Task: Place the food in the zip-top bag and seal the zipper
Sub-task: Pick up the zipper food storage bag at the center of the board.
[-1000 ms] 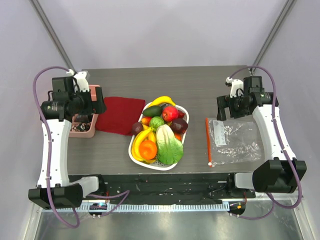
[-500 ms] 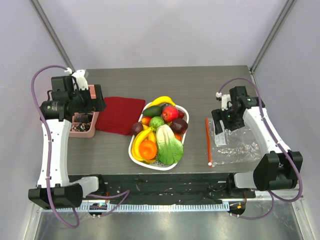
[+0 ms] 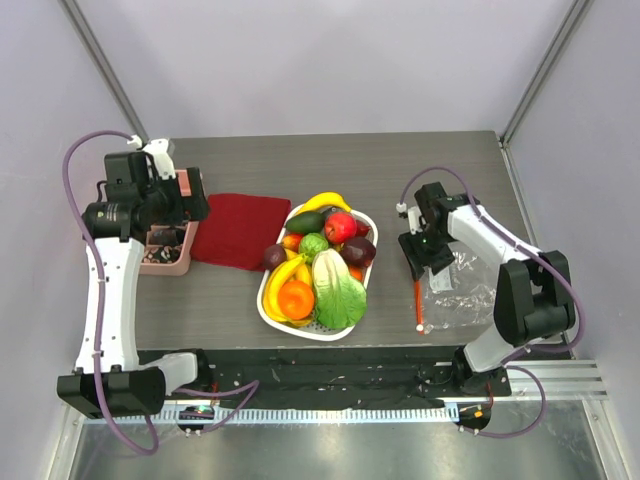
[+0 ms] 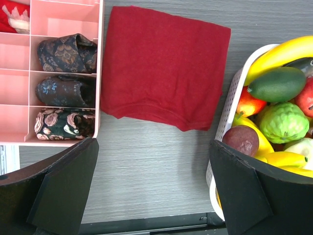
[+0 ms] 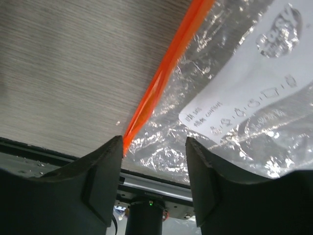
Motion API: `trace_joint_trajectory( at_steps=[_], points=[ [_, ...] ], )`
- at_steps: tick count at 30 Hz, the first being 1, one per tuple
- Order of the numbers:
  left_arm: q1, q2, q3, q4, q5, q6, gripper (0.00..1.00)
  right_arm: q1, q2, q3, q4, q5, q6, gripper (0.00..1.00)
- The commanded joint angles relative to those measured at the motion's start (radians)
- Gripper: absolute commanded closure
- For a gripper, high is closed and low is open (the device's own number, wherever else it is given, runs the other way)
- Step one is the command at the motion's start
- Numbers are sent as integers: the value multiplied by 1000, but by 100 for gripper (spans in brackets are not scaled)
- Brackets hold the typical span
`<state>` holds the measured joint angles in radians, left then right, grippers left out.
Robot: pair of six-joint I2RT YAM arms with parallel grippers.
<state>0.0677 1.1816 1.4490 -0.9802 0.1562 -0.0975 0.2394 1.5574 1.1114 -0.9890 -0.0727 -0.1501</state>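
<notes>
**Zip-top bag** (image 3: 472, 292): clear, crinkly plastic pouch with a white printed label. It lies flat on the dark grey wood-grain counter (image 3: 400, 170), right of centre. Nothing shows inside it.

**Zipper** (image 3: 417, 298): thin red-orange strip along the bag's edge that faces the basket, with a small white slider tab (image 3: 421, 327) at its near end. Whether the mouth is open cannot be told.

**Food** (image 3: 320, 260): toy orange, pale-green leafy cabbage, yellow bananas, red apple and dark purple pieces. All are heaped in the white slotted plastic basket (image 3: 263, 300) at mid-counter, none bagged.

**Right gripper** (image 5: 152, 147): low over the far end of the zipper. Its jaws are apart and hold nothing, and the strip runs just inside the left one. Contact with the film cannot be told.

**Left gripper** (image 4: 152, 147): jaws wide apart and empty, high up by the left side of the folded dark red cloth (image 4: 166, 68). A pink compartment tray (image 4: 14, 83) of patterned fabric rolls sits beside the cloth.

**Step in hand (judged)**: taking hold of the bag's mouth.
- Centre the strip between the jaws before closing.
- Pinch only the upper lip, since catching both layers would keep the mouth closed.
- The film looks slick and limp, so lift gently and turn the opening toward the basket.
</notes>
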Motion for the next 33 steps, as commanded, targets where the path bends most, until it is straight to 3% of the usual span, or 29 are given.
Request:
trace_joint_trajectory(
  at_steps=[1,11,12,15,21,25,27,29,30,33],
  points=[
    [1,-5,-2,58,-23,-8,0,11,52,-35,73,-9,38,43],
    [1,-17,-39,117,-26,-79,0,14,125,-73,201,59,84,67],
    [1,-19,-48,124,-23,-87,0,14,125,-71,207,62,84,79],
    [1,-33,-68,147,-14,-111,0,15,104,-59,202,67,89,99],
    [1,-48,-84,210,100,-87,0,6,-38,4,127,57,37,99],
    [-2,-28,-52,299,264,-112,0,-12,-181,89,67,27,7,99],
    [-5,13,13,311,426,-152,0,-34,-243,155,18,-16,-12,99],
    [-37,82,74,340,497,-197,0,-75,-267,203,-6,-47,-23,99],
    [-107,101,91,350,496,-218,0,-84,-293,214,-22,-76,-32,99],
    [-234,148,116,431,410,-234,0,-109,-330,264,-57,-120,-37,99]
  ],
)
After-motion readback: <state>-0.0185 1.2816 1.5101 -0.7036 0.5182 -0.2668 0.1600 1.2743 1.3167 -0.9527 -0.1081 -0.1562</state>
